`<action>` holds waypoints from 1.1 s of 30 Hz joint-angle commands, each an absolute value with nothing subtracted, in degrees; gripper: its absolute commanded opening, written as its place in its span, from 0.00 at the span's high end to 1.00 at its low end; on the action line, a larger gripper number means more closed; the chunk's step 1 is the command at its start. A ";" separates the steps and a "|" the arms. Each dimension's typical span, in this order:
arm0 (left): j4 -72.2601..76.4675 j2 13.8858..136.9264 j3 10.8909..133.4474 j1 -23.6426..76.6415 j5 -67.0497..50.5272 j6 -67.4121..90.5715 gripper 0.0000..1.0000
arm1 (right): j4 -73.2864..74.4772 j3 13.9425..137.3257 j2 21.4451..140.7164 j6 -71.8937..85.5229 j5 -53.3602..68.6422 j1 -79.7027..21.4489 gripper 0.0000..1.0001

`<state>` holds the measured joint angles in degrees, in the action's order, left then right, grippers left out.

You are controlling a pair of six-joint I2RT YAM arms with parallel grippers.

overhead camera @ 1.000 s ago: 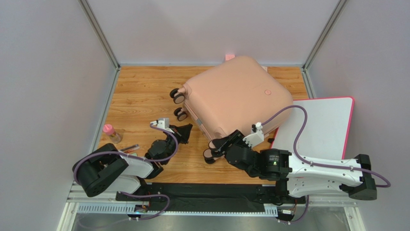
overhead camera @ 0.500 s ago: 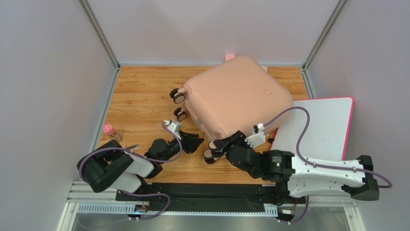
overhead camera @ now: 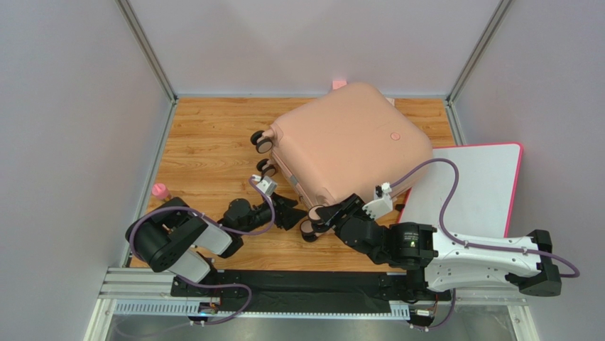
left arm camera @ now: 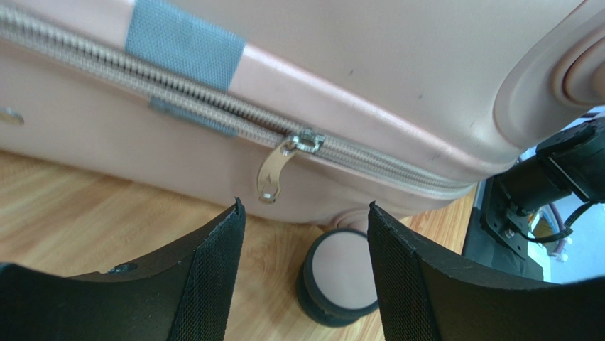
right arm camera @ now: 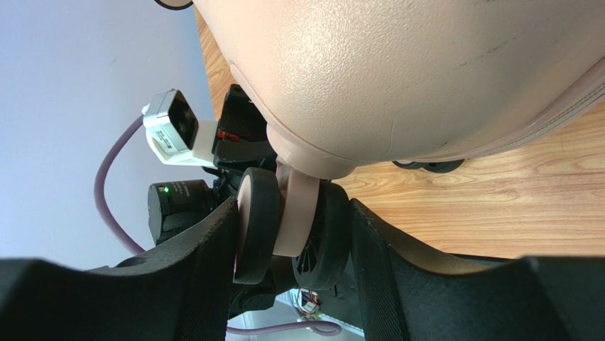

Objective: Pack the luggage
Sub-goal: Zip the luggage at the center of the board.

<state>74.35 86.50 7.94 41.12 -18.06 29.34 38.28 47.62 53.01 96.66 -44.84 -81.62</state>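
Observation:
The luggage [overhead camera: 348,142] is a pale pink hard-shell case lying shut on the wooden table. My right gripper [overhead camera: 319,215] is at its near corner, shut on a double caster wheel [right arm camera: 291,220], with a finger [right arm camera: 206,284] pressed against each disc. My left gripper [overhead camera: 287,211] is just left of that corner, low over the wood, and open. In the left wrist view its fingers [left arm camera: 206,277] frame the zipper line, where a metal zipper pull [left arm camera: 279,168] hangs down. Another caster wheel [left arm camera: 339,273] stands between the fingertips, touching neither.
A flat white board with a pink rim [overhead camera: 477,186] lies at the right, partly under the luggage. A small pink-capped bottle [overhead camera: 160,191] stands near the left wall. Two more caster wheels [overhead camera: 262,142] stick out on the luggage's left side. Walls close in the table.
My left gripper has moved right toward the luggage's near corner and gone from shut to open. The right gripper has stayed on the caster wheel.

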 commanded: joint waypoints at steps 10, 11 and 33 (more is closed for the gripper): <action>87.71 86.22 11.60 37.97 -22.68 25.93 0.30 | 37.53 48.60 52.21 93.52 -46.76 -82.97 1.00; 87.71 86.13 11.60 37.88 -22.68 25.75 0.30 | 37.53 48.52 52.29 93.43 -46.67 -83.06 1.00; 87.71 87.36 13.01 37.97 -22.50 27.51 0.78 | 37.18 50.27 54.23 92.02 -46.49 -83.23 1.00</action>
<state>74.46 86.46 11.77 38.11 -23.44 28.23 38.26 48.05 53.95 95.90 -45.30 -81.73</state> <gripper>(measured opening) 0.240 0.545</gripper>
